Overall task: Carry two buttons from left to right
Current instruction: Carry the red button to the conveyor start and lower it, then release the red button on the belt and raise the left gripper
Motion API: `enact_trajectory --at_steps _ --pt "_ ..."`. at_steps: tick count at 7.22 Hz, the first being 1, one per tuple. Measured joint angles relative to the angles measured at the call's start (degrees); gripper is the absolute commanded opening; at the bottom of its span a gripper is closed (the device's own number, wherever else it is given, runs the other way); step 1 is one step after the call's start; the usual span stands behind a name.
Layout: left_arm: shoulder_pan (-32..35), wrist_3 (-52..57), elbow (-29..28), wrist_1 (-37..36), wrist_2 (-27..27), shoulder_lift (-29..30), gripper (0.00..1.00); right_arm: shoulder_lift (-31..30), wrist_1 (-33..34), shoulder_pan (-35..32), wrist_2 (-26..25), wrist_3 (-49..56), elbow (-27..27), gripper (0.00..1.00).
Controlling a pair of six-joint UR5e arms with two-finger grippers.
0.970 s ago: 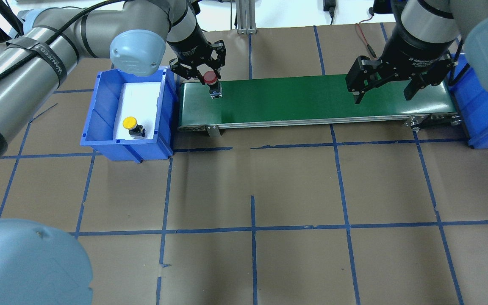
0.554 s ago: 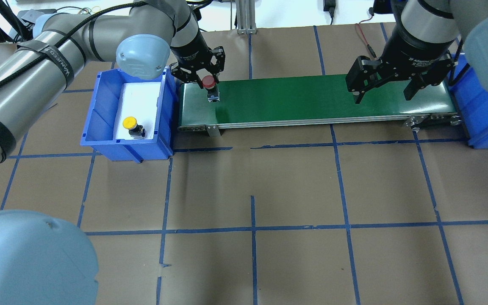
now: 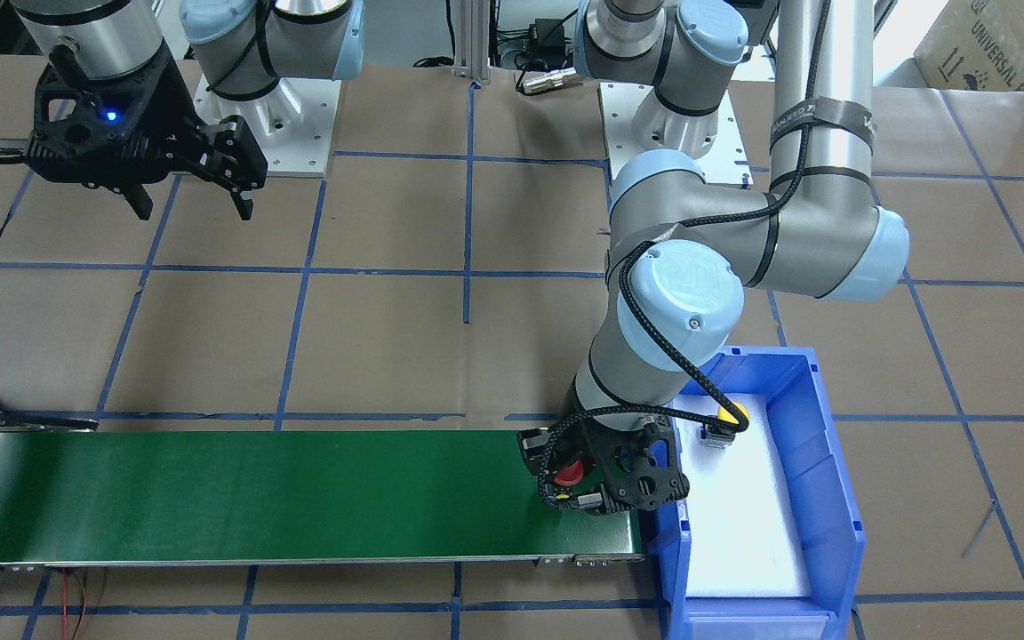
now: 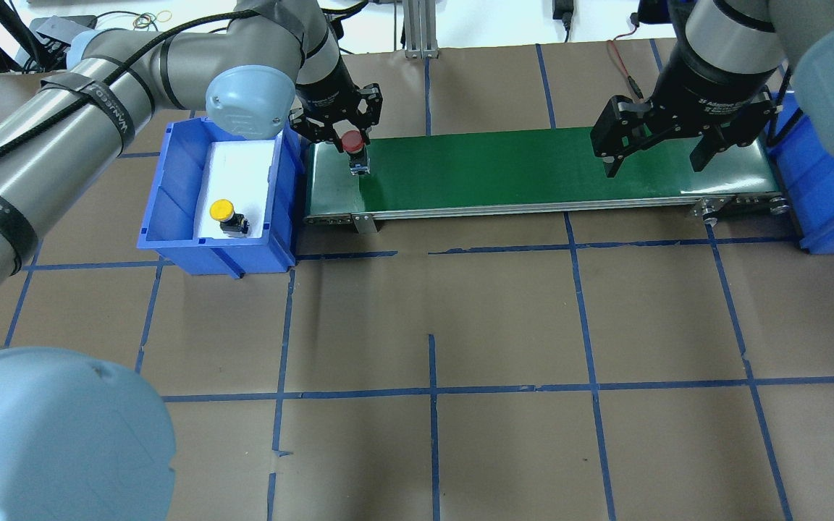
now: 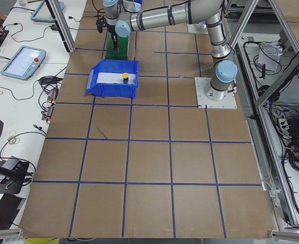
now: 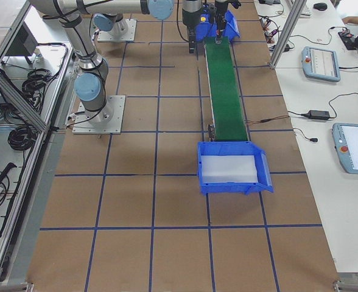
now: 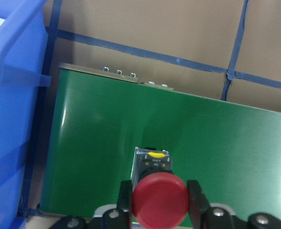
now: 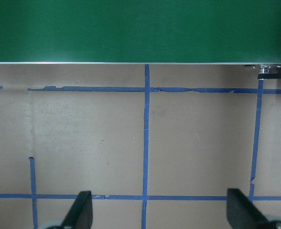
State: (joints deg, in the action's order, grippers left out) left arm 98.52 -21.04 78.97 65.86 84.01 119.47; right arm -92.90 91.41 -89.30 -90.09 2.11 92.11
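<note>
The red button point(image 7: 159, 200) is held at the left end of the green conveyor belt point(image 4: 533, 166), with its mushroom cap pinched on both sides by the left gripper point(image 4: 350, 137). Its long axis is seen running roughly upright: cap at the top between the fingers, switch body hanging below toward the belt. Whether the body is already touching the green surface cannot be told from these views.

In the overhead view the belt is laid out toward 3 o'clock from the button, and that is the direction the coming move is judged to turn on. The button is expected to be let go here and carried along to the far end.

At 3 o'clock, well apart from it, the right gripper point(image 4: 653, 168) is found hovering over the table in front of the belt's right end, fingers spread wide and nothing between them. Beyond it, the right bin point(image 4: 815, 188) is set against the belt's end.

At about 8 o'clock from the red button, the yellow button point(image 4: 227, 217) is seen lying on the white liner of the left bin point(image 4: 163, 195), cap toward 10 o'clock, not yet picked up. The left arm is clearly the nearer one to both buttons. One of the two is judged to be under way, and neither has been delivered.
</note>
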Motion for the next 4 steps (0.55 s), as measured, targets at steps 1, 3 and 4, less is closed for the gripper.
enact_trajectory --at_steps 1,3,4 --pt "0.0 0.1 0.0 -0.7 0.1 0.4 0.15 0.0 0.0 0.0 0.0 0.0 0.0 1.00" --pt "-0.1 0.1 0.0 -1.8 0.1 1.1 0.25 0.0 0.0 0.0 0.0 0.0 0.0 1.00" --pt "-0.1 0.2 0.0 -2.0 0.1 1.2 0.63 0.0 0.0 0.0 0.0 0.0 0.0 1.00"
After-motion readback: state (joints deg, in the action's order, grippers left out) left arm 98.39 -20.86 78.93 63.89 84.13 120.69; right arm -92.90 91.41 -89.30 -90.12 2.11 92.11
